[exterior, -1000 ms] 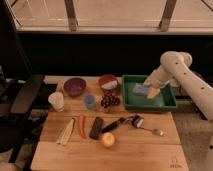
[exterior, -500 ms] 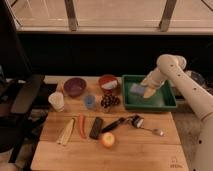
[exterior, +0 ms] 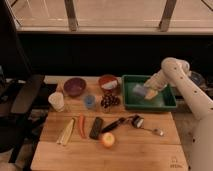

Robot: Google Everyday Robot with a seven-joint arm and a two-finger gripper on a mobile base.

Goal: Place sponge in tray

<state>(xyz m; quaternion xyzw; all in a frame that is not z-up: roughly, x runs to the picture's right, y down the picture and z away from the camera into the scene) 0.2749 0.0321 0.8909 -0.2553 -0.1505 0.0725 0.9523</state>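
The blue-grey sponge is inside the green tray, in its left half, low over or on the floor. My gripper is inside the tray too, reaching down from the right and touching the sponge's right edge. The white arm bends in from the right over the tray's far right corner.
On the wooden table are a purple bowl, a red bowl, a white cup, a small blue cup, a carrot, a black block, an apple and a spoon. A dark chair stands to the left.
The arm has drawn its elbow in to the left and the gripper has sunk slightly in the tray. The sponge stays at about the same place in the tray.
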